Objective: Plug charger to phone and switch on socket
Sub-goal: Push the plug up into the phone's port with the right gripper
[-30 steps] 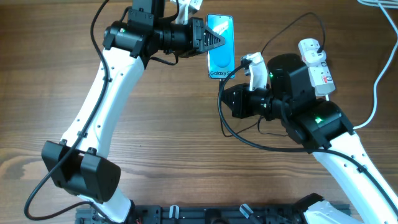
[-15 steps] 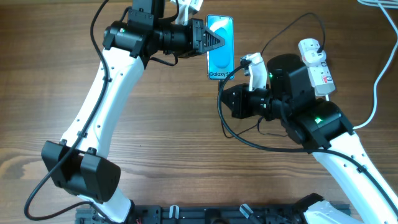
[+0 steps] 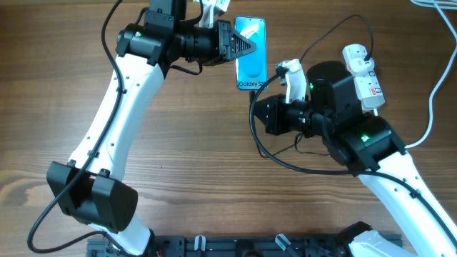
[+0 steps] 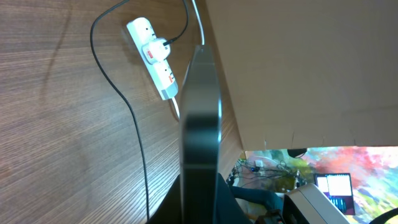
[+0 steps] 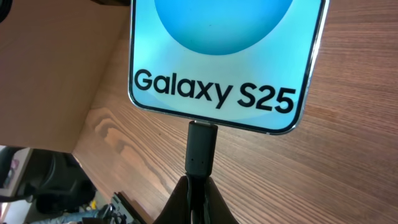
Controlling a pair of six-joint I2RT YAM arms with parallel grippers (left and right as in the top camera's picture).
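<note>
The phone (image 3: 251,53) with a cyan screen and "Galaxy S25" text is held off the table by my left gripper (image 3: 234,44), shut on its side edge; it shows edge-on in the left wrist view (image 4: 200,124). My right gripper (image 5: 200,186) is shut on the charger's black connector tip (image 5: 201,149), which touches the phone's bottom edge (image 5: 217,81). The black charger cable (image 3: 265,153) loops under my right arm. Its white plug head (image 3: 355,54) sits in the white socket strip (image 3: 365,78), which also shows in the left wrist view (image 4: 152,56).
A thick white cord (image 3: 437,78) runs from the socket along the table's right edge. A brown wall (image 4: 298,74) stands behind the table. Bare wooden tabletop (image 3: 200,164) lies between the arms.
My left gripper and the phone have barely moved. The right arm has stayed nearly still.
</note>
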